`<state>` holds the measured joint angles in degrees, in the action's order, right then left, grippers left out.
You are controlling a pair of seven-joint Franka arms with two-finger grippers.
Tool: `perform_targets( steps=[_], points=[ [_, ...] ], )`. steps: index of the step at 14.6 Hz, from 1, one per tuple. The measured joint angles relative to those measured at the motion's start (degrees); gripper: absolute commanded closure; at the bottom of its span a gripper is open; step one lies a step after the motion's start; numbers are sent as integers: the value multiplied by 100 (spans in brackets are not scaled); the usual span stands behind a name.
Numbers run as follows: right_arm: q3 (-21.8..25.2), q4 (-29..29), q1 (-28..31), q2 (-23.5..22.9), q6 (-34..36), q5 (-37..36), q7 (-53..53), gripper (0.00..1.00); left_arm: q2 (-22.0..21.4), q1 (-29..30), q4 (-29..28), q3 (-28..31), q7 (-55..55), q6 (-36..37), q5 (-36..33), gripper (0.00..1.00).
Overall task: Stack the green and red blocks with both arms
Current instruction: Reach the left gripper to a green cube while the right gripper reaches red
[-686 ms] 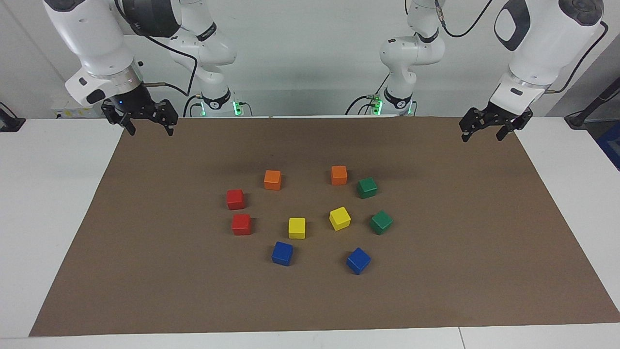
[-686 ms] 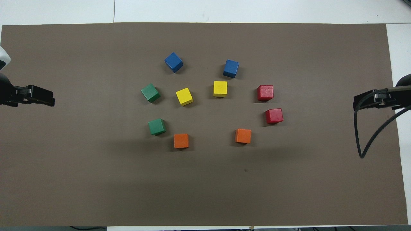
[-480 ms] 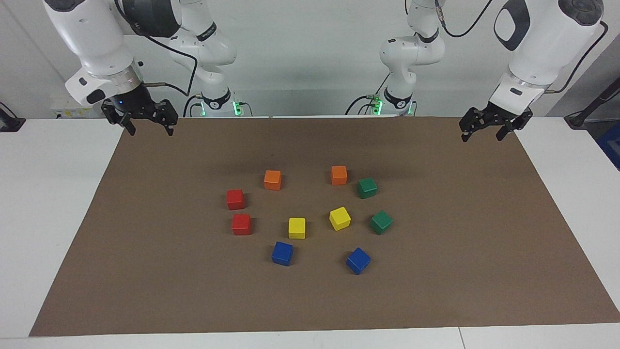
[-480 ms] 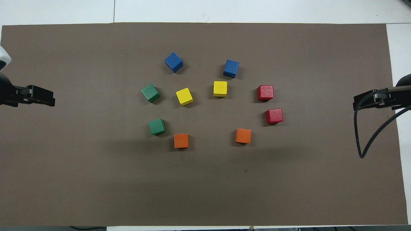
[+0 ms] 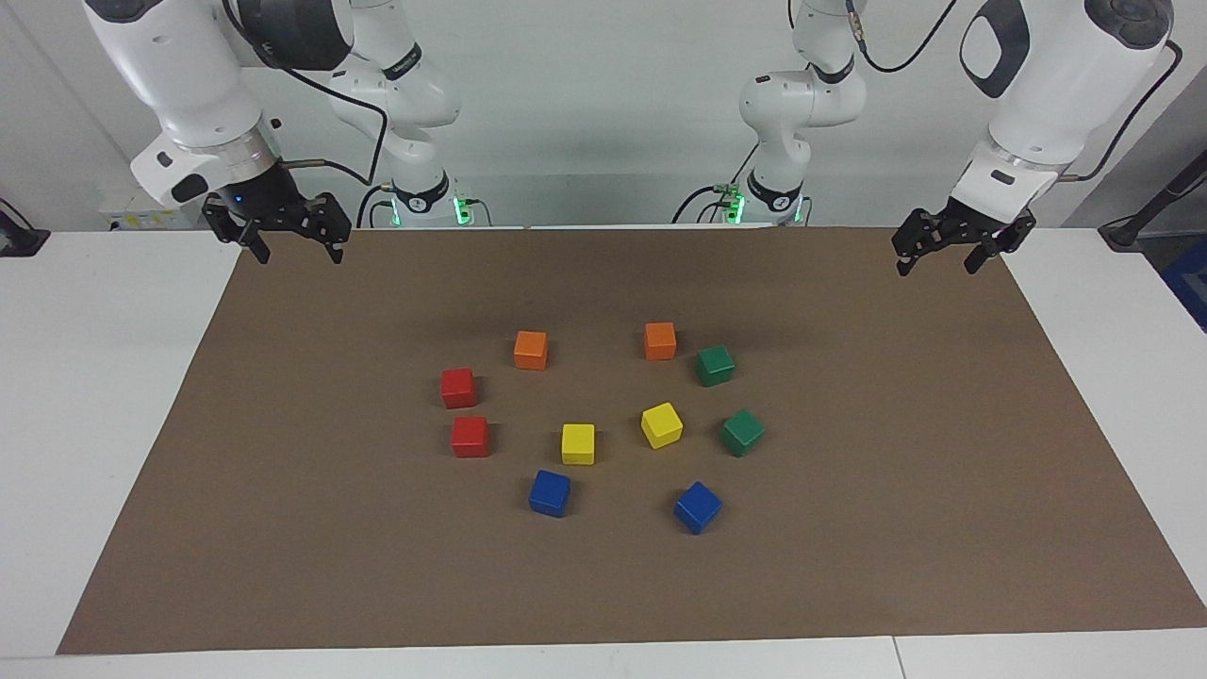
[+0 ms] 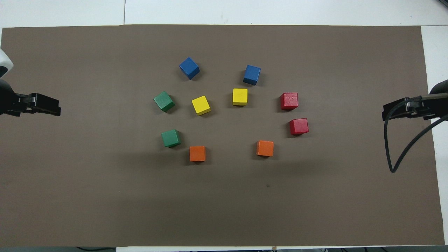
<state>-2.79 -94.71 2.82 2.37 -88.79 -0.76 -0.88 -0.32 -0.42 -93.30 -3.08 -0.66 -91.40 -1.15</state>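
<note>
The two green blocks lie on the brown mat (image 5: 849,528) toward the left arm's end of the cluster: one green block (image 5: 715,365) at about two o'clock of the ring of cubes in the facing view, the second green block (image 5: 742,432) at about four o'clock, farther from the robots. The two red blocks sit toward the right arm's end, apart from each other: one red block (image 5: 458,388) at about nine o'clock, the second red block (image 5: 470,437) just farther from the robots, near eight o'clock. None is stacked; each rests flat on the mat.

Around them, two orange cubes (image 5: 531,350) lie at eleven and one o'clock, two yellow cubes (image 5: 578,443) inside the ring, and two blue cubes (image 5: 550,493) at five and seven o'clock.

The left arm bends down from its base, its left gripper (image 5: 949,254) hanging over the mat's edge at the left arm's end, about midway along it, fingers spread wide, holding nothing. The right arm is posed likewise; the right gripper (image 5: 296,243) hangs over the mat's edge at its own end, about midway along it, fingers spread wide and empty. Both are well apart from every cube.
</note>
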Motion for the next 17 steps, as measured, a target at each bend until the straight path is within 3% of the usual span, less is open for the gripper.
perform_targets(
  steps=[5,12,17],
  points=[
    [-63,-63,-185,-2,-45,32,-100,0,-25,-57,-171,-42,270,-217,48,0],
    [-85,-716,-868,-154,-1093,38,-713,0,-129,-1494,-1759,-145,2320,-1592,76,0],
    [-87,-1388,-1025,-397,-2174,38,-715,0,79,-1707,-2426,-135,3002,-2684,76,0]
  ],
)
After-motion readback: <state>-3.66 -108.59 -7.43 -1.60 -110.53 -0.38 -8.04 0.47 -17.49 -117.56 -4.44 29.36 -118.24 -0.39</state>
